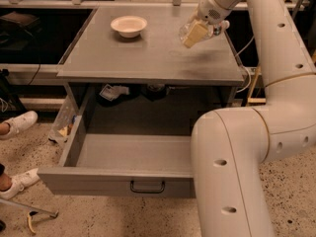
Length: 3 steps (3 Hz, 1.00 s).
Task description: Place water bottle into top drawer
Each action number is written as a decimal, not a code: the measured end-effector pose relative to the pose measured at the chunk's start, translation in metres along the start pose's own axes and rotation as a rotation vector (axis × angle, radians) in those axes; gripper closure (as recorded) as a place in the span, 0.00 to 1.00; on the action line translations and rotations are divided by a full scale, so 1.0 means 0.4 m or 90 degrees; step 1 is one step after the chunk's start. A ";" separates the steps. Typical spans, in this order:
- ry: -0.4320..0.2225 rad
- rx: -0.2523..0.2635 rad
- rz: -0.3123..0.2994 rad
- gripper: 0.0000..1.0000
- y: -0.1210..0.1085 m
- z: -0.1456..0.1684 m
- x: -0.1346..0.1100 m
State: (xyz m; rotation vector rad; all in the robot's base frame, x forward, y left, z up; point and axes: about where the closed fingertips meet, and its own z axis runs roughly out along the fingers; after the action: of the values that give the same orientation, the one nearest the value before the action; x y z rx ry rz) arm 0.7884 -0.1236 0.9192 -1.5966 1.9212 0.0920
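Observation:
My gripper [196, 34] hangs just above the right rear part of the grey cabinet top [148, 58]. Its tan fingers [196, 32] are closed on the water bottle [184, 31]. The clear plastic shows on both sides of the fingers and the label is hidden. The bottle is off the surface. The top drawer [74, 138] is pulled wide open below the cabinet top. Its inside looks empty and its black handle [147, 186] faces front. My white arm covers the drawer's right end.
A white bowl [129, 25] stands on the rear left of the cabinet top. Loose items [113, 91] lie in the recess behind the drawer. A clear plastic bag [63, 123] hangs at the cabinet's left. A person's white shoes [17, 123] are on the floor at left.

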 end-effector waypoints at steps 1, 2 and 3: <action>0.019 -0.056 0.007 1.00 0.059 0.002 -0.027; 0.017 -0.129 0.032 1.00 0.154 0.016 -0.196; 0.009 -0.121 0.033 1.00 0.144 0.030 -0.206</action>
State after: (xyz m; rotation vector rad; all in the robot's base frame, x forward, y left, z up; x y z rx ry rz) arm 0.7469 -0.0322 0.9318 -1.6715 2.0157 0.2934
